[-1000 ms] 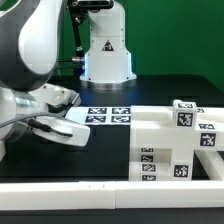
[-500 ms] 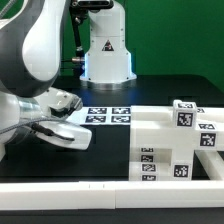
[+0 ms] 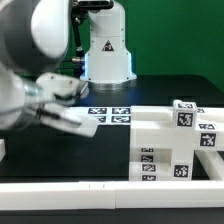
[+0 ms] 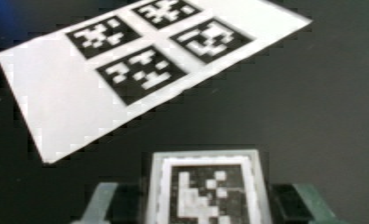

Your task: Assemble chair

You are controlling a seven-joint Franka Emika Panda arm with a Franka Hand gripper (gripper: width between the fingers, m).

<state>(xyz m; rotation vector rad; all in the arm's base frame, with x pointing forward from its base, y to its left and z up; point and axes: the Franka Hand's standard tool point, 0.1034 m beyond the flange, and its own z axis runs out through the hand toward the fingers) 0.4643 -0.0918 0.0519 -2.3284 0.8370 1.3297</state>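
**Tagged chair part between the fingers**

A black bench (image 3: 150, 100) stands before a green backdrop (image 3: 185, 30), with the arm's white base (image 3: 107, 50) at its far edge. The marker board (image 4: 136, 70) lies flat mid-bench. No containers are in view. Partly assembled chair blocks (image 3: 175, 140) sit toward the exterior view's right, beside the white border rail (image 3: 110, 190) along the near edge. The hand (image 4: 207, 200) brackets a tagged white chair piece (image 4: 207, 185); whether it already pinches is unclear, and motion blur smears it.

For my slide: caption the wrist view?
Gripper straddling a tagged white chair part, marker board beyond.
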